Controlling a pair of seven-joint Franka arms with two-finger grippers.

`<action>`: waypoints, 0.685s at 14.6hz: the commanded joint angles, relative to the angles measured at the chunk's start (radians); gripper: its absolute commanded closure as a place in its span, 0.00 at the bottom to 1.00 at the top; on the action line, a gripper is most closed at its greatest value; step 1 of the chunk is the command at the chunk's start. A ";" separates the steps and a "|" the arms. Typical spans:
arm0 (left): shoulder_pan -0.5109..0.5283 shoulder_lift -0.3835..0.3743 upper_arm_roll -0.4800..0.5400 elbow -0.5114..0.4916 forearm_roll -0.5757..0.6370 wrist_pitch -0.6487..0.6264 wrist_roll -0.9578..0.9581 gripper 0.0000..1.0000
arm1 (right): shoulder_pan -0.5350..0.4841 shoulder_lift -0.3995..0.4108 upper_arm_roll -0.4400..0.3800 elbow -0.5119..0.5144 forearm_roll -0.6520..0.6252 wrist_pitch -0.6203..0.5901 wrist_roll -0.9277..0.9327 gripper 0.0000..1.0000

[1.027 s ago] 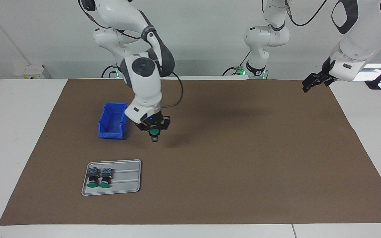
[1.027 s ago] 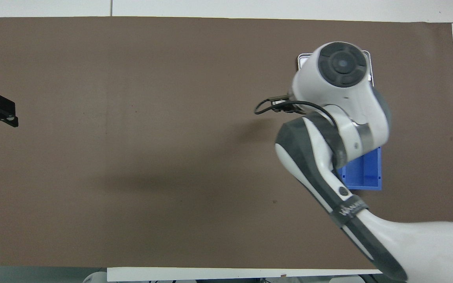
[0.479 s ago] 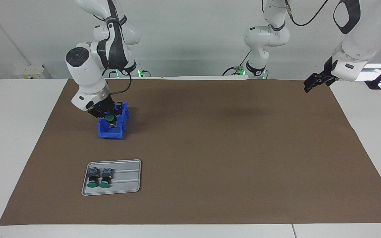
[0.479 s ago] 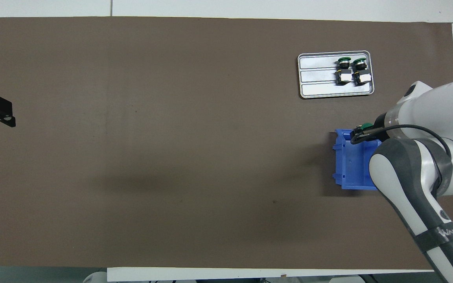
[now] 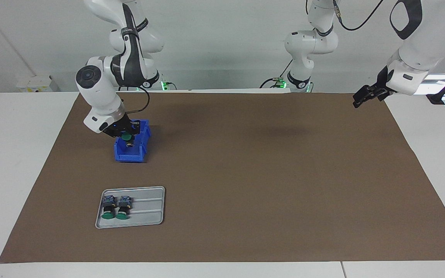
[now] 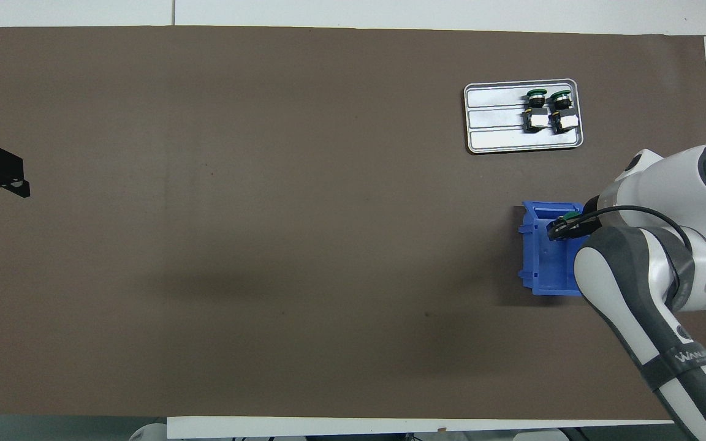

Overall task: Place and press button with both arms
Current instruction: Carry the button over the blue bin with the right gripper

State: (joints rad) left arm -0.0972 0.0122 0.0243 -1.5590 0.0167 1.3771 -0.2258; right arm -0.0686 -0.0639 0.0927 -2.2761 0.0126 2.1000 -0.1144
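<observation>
Right gripper (image 5: pixel 127 136) hangs over the blue bin (image 5: pixel 131 153), clamped on a green-capped button (image 5: pixel 128 138); left gripper (image 5: pixel 366 96), fingers spread, waits above the mat's (image 5: pixel 245 173) edge.

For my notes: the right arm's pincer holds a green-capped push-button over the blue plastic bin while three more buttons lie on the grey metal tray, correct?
Not quite: the grey metal tray carries two buttons, as the facing view shows. The rest stands: the right arm's pincer holds a green-capped push-button over the blue plastic bin.

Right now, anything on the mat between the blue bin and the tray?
Nothing: bare brown mat between the blue bin and the tray, in both views.
</observation>
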 commanded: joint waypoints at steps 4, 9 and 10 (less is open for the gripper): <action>0.001 -0.012 0.006 -0.015 -0.011 0.014 0.009 0.00 | -0.016 0.001 0.012 -0.043 0.015 0.054 -0.028 0.98; 0.004 -0.012 0.006 -0.015 -0.011 0.013 0.002 0.00 | -0.016 0.012 0.012 -0.046 0.015 0.057 -0.025 0.54; 0.004 -0.012 0.006 -0.015 -0.011 0.013 0.002 0.00 | -0.016 0.012 0.012 -0.045 0.015 0.057 -0.025 0.50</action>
State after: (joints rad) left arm -0.0967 0.0122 0.0256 -1.5590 0.0150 1.3773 -0.2259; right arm -0.0688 -0.0510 0.0941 -2.3116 0.0130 2.1381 -0.1150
